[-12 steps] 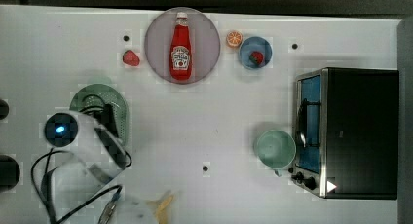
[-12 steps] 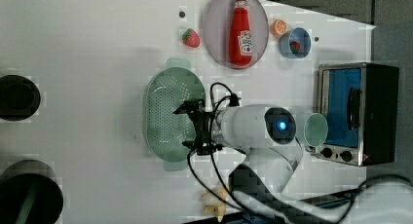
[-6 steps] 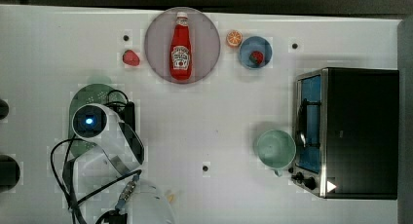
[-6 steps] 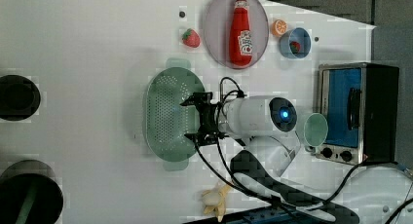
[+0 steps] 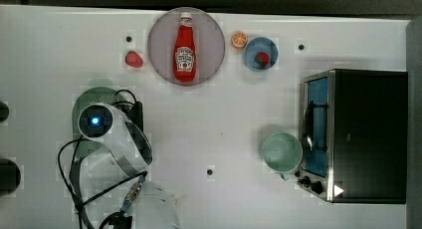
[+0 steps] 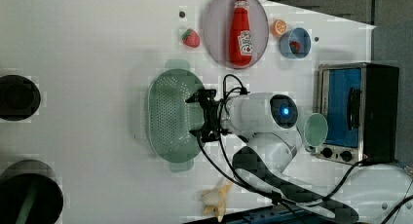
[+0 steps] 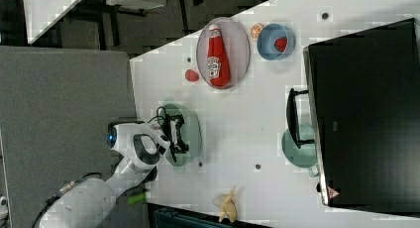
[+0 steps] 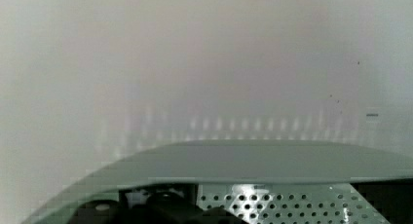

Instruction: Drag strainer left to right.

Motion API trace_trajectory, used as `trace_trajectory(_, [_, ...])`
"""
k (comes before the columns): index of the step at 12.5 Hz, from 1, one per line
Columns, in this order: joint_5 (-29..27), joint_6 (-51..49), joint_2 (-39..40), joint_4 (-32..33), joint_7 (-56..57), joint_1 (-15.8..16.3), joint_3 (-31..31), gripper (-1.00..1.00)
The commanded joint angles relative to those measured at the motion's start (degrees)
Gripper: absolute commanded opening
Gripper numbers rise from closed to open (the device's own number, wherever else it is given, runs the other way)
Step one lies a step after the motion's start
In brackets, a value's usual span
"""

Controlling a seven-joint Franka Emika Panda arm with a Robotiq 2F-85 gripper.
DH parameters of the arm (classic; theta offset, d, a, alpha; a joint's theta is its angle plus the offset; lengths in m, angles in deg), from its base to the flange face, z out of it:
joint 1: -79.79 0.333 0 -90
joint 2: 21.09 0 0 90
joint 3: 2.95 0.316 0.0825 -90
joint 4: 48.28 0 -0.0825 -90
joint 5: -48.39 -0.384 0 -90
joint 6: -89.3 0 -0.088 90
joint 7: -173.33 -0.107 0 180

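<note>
In the top view the strainer (image 5: 88, 97) lies at the top view's left side of the counter (image 5: 229, 114), mostly hidden under my own arm, and my claw (image 6: 203, 114) is down in its perforated bowl near the rim that faces the middle of the counter, fingers spread wide and holding nothing. The risk I judge first is the hook: if I ride up on the rim rather than stay just inside the wall, the light plastic may tip or skate away instead of sliding with me. Dragging across toward the top view's right, the open stretch of counter looks free, but the mint cup (image 5: 281, 152) stands just in front of the toaster oven (image 5: 356, 134), and a long drag could push the strainer into it; a path that strays upward in the top view could clip the plate (image 5: 159, 50) with the ketchup bottle (image 5: 184, 47) or the strawberry (image 5: 133, 58) beside it. My trailing cable could also snag the strainer's edge. As for the views: the left view shows the whole oval, its holes, its end tabs and my fingers in it, which the top view hides behind my arm. The right view shows a banana peel (image 7: 228, 204) at the counter's edge. The wrist view shows the strainer's rim and holes close up, with bare counter beyond.
</note>
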State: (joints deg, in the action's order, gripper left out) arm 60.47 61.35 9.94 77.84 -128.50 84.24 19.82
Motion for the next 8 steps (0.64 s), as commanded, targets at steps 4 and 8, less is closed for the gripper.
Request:
trace_trajectory(4, [-0.32, -1.22, -5.63, 4.39, -0.84, -3.55, -1.49, 1.00])
trace_trajectory(8, [-0.32, -1.03, -6.89, 6.36, 4.92, -5.76, -3.05, 1.00])
